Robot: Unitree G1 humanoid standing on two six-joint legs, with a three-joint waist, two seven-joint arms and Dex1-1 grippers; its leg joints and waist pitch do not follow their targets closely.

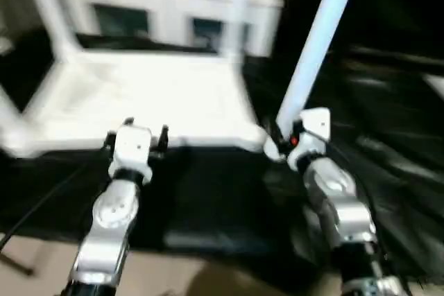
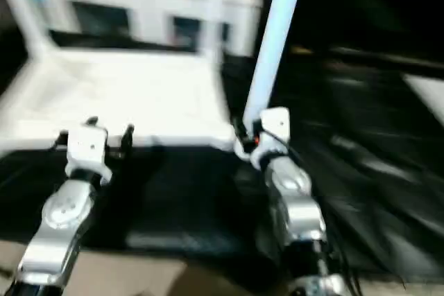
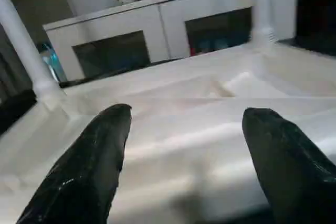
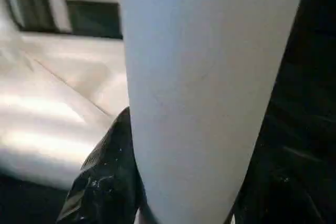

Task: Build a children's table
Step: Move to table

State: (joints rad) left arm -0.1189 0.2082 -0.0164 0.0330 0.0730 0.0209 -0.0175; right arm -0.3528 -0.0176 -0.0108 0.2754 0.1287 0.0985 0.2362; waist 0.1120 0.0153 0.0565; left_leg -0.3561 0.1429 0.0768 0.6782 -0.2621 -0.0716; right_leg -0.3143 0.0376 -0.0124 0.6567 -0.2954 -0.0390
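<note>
white plastic tabletop (image 1: 146, 98) lies underside up; right gripper (image 1: 281, 140) clamps a white leg (image 1: 316, 46) at its near corner, left gripper (image 1: 137, 136) spread wide, holding nothing.

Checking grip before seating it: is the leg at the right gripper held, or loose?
Held. The right gripper is shut on the leg, a black finger pressed against the tube.
</note>
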